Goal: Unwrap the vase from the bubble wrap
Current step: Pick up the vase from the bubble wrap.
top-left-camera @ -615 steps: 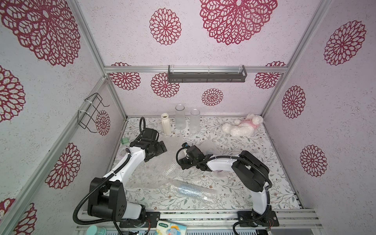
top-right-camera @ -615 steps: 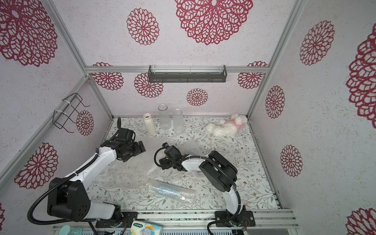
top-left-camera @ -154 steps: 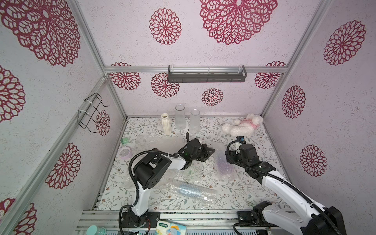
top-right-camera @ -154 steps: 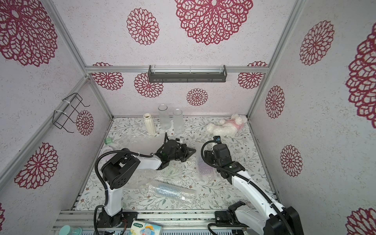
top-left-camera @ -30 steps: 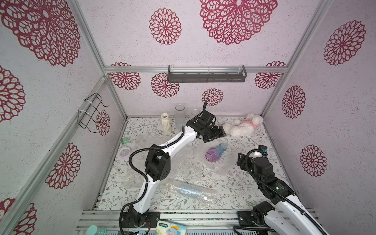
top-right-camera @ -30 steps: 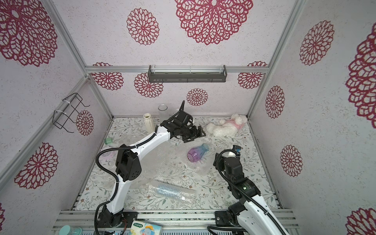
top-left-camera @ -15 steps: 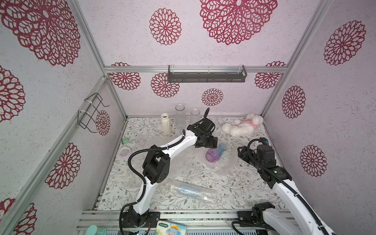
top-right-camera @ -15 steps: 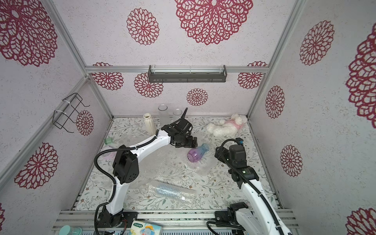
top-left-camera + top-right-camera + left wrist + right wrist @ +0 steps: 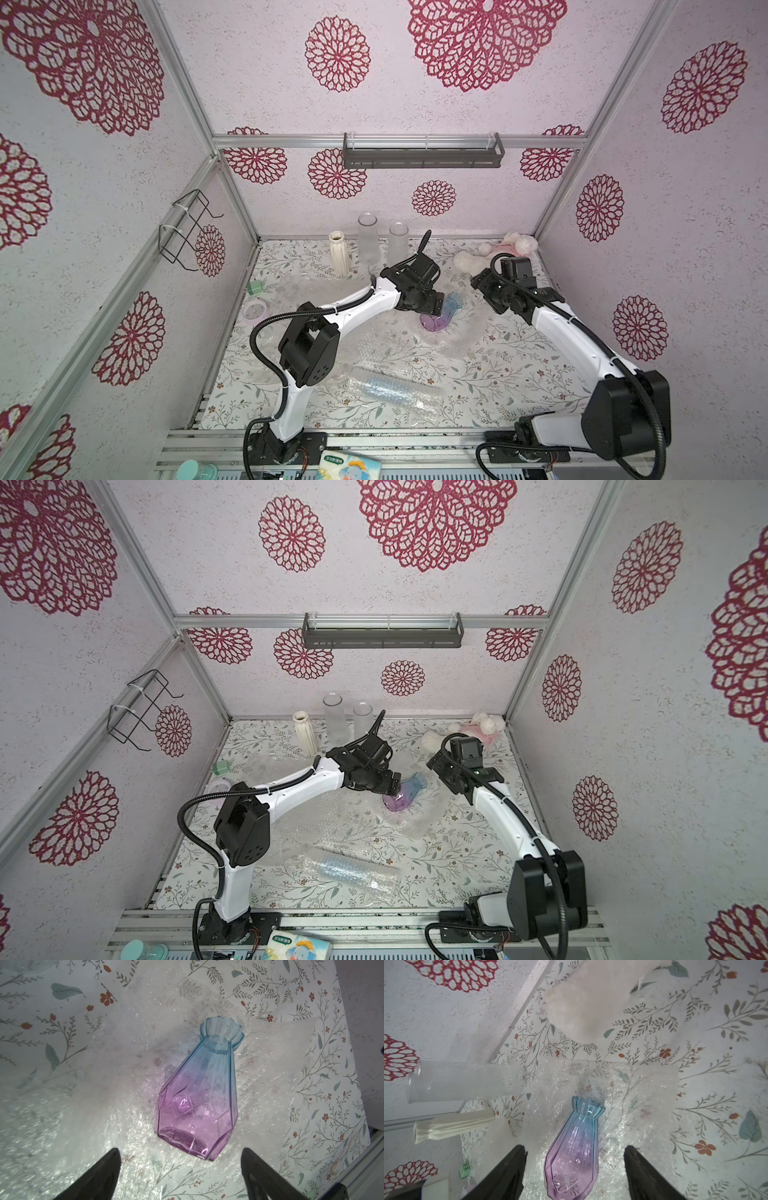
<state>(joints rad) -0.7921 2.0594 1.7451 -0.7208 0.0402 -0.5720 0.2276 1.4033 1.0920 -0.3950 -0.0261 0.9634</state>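
A glass vase point(image 9: 440, 316) point(image 9: 404, 794), purple at its base and blue at its neck, lies bare on its side on the spread-out bubble wrap point(image 9: 459, 343) point(image 9: 417, 827). My left gripper point(image 9: 435, 303) point(image 9: 392, 788) hovers at the vase's purple base. In the left wrist view the gripper point(image 9: 180, 1150) is open, with the vase point(image 9: 197, 1093) just beyond its fingertips on the bubble wrap point(image 9: 116, 1068). My right gripper point(image 9: 482, 287) point(image 9: 437, 767) is above the neck end. In the right wrist view it point(image 9: 575, 1147) is open, and the vase point(image 9: 572, 1159) shows between its fingers without touching them.
A cream ribbed vase point(image 9: 340, 257), two clear cylinders point(image 9: 368, 243) and a plush toy point(image 9: 500, 253) stand along the back wall. A bubble-wrapped roll point(image 9: 395, 391) lies near the front edge. A green block point(image 9: 254, 287) and a tape roll point(image 9: 255, 310) sit at the left wall.
My left gripper has moved across from the left to the vase's base. My right arm has moved up, back and to the right, to the vase's neck. The vase has not moved.
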